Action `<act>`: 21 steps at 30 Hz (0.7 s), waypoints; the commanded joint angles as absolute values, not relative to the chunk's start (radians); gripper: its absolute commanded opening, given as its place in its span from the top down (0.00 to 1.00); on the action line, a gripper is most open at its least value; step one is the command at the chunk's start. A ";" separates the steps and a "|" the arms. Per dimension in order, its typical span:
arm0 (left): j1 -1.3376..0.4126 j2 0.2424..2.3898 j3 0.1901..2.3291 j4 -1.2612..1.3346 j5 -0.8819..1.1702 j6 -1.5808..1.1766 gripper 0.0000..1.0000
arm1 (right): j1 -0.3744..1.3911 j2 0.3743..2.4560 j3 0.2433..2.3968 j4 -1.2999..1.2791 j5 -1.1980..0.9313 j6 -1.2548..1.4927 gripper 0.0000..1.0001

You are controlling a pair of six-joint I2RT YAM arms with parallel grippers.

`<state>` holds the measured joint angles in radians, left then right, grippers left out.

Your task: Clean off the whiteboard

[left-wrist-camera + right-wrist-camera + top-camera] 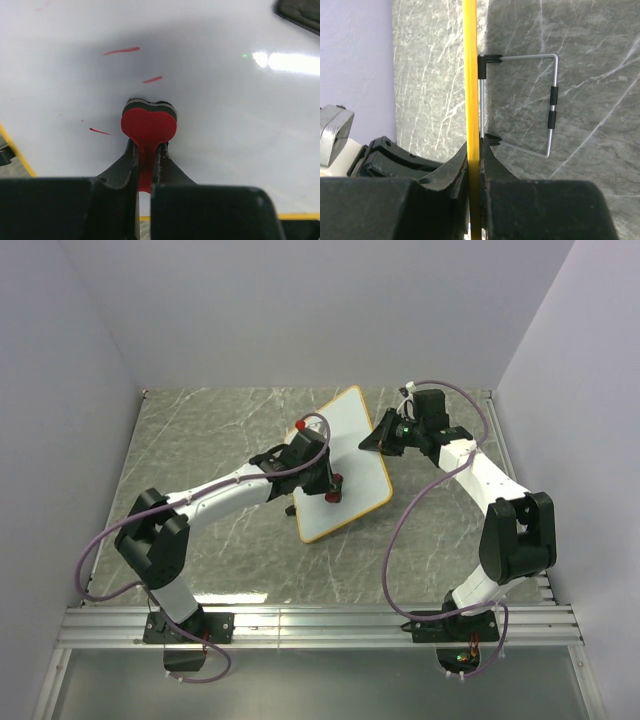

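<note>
The whiteboard (355, 455), white with a thin orange-yellow rim, lies at a slant in the middle of the table. My left gripper (320, 475) is over it, shut on a red eraser (149, 125) whose rounded end presses on the white surface (225, 125). Three short red marks (121, 50) lie beyond and beside the eraser. My right gripper (372, 443) is shut on the board's right edge. In the right wrist view the yellow rim (470, 60) runs edge-on between its jaws (479, 150).
A grey wire stand (551, 107) with black clips sticks out behind the board over the grey marble table (200, 440). Pale walls close in the table on three sides. A metal rail (320, 625) carries both arm bases at the near edge.
</note>
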<state>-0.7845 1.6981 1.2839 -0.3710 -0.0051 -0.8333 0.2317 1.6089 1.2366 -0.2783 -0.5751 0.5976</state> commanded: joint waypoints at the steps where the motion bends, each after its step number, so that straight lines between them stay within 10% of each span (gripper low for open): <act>1: -0.830 1.697 1.197 -0.171 0.271 -0.891 1.00 | 0.281 1.601 1.233 -0.233 -0.641 0.591 1.00; 21: -0.551 1.716 0.907 -0.008 0.337 -0.864 1.00 | 0.282 1.640 1.319 -0.313 -0.634 0.551 1.00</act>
